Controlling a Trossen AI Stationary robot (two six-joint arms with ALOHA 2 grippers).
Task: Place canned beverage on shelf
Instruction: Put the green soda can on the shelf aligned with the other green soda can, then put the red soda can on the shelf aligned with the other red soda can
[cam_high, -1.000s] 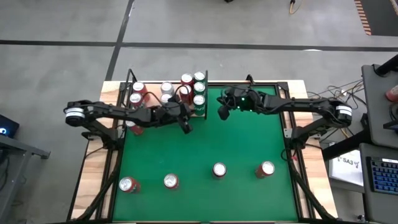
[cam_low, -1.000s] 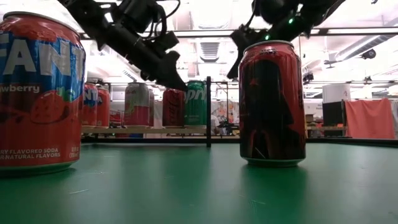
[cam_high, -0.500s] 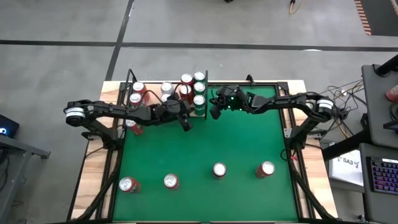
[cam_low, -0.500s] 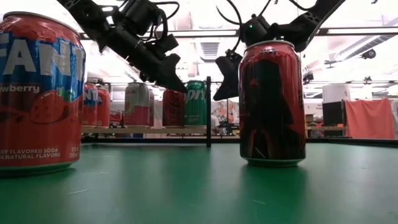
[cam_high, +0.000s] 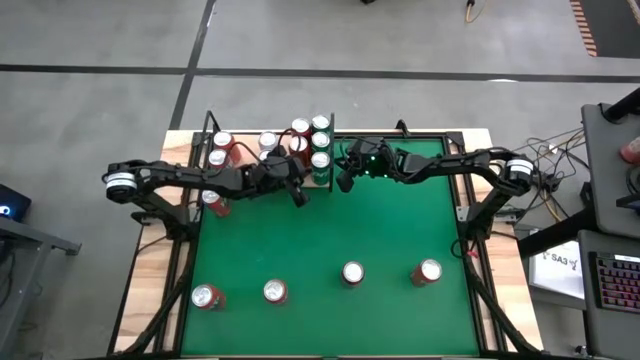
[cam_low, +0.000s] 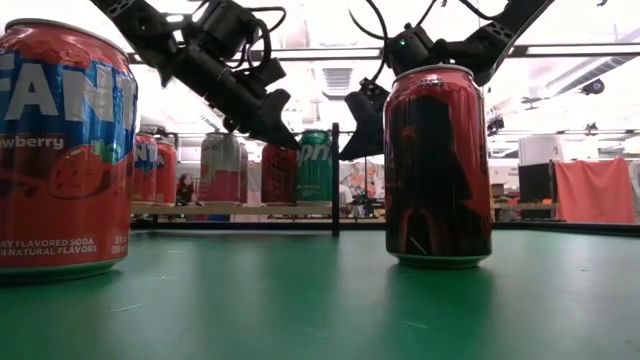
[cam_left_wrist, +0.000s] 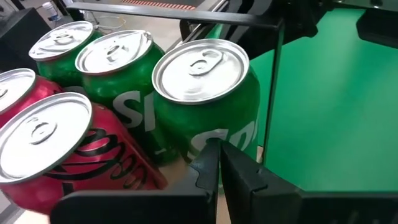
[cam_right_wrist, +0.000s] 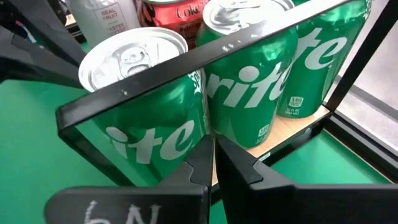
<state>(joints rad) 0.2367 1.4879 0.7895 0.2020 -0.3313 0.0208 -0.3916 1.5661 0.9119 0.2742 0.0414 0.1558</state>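
The green table (cam_high: 330, 230) is the biggest thing, seen whole only from above. The shelf (cam_high: 205, 155) sits at its far left corner. Its wooden panel lies flat, with its long side running across the table, and its thin black rods stand straight up. Cans stand on it close together, all upright with their tops facing up.

From above, both arms reach in toward the shelf. The left pincer (cam_high: 297, 195) is at the shelf's near edge, just in front of the cans. The right pincer (cam_high: 343, 181) is just past the shelf's right end, beside the green cans (cam_high: 320, 140).

Only the high view shows the four cans standing apart along the near side of the table: two red ones on the left (cam_high: 207, 296) (cam_high: 275, 291), then one more (cam_high: 352, 272) and another (cam_high: 428, 270). The low view shows two of them huge and upright, a red strawberry can (cam_low: 62, 150) and a dark red can (cam_low: 438, 165), with the shelf small and far behind.

The left wrist view looks down on three green cans in a row (cam_left_wrist: 205, 99) and a red can (cam_left_wrist: 68, 149) touching them. Its two dark fingers (cam_left_wrist: 211, 168) are pressed together, holding nothing.

The right wrist view sees the green cans (cam_right_wrist: 149, 118) from the side, behind a black bar. Its fingers (cam_right_wrist: 205, 165) are also closed tight and empty.
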